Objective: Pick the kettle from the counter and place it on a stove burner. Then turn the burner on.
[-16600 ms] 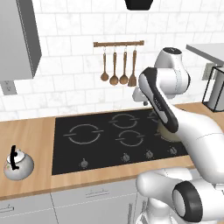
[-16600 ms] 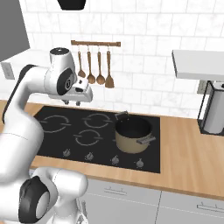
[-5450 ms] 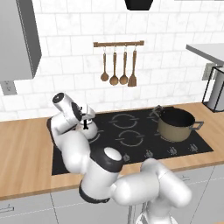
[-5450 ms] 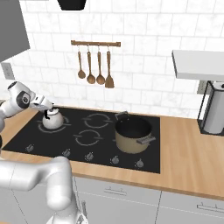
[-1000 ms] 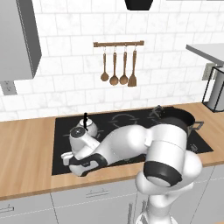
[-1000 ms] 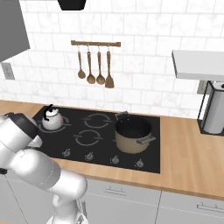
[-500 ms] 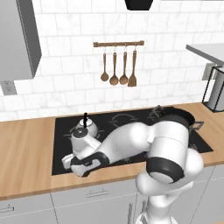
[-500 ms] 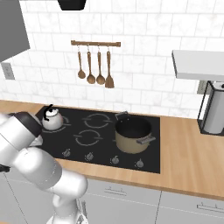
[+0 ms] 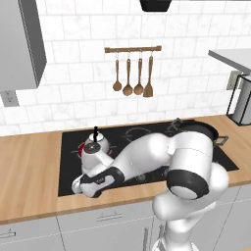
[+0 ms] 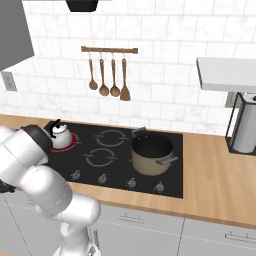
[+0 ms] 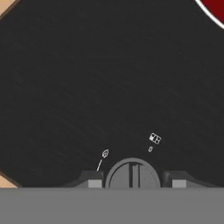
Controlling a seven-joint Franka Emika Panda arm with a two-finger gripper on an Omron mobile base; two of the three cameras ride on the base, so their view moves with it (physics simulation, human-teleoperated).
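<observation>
The small silvery kettle [image 9: 95, 147] [image 10: 60, 135] with its black arched handle stands on the rear left burner [image 9: 80, 149] [image 10: 71, 142], which glows red. My arm bends low over the front left of the black cooktop [image 9: 68, 159]. There the gripper [image 9: 76, 186] [image 11: 133, 180] is open, with a dark fingertip [image 11: 92, 180] on each side of a round control knob [image 11: 132, 174] and a thin gap to it. A corner of the red burner [image 11: 216, 8] shows at the top right of the hand view. The wooden counter [image 9: 29, 171] [image 10: 215, 170] lies on both sides of the stove.
A brass-coloured two-handled pot [image 10: 152, 152] [image 9: 201, 130] sits on the right burners, partly behind my arm in the left base view. More knobs [image 10: 131, 183] line the cooktop's front edge. Wooden utensils hang on a rail [image 9: 132, 73] [image 10: 107, 75]. A light grey paper roll in a black holder stands at the far right.
The hand has stayed low at the front left knob with the jaws at the same width. The kettle has not moved.
</observation>
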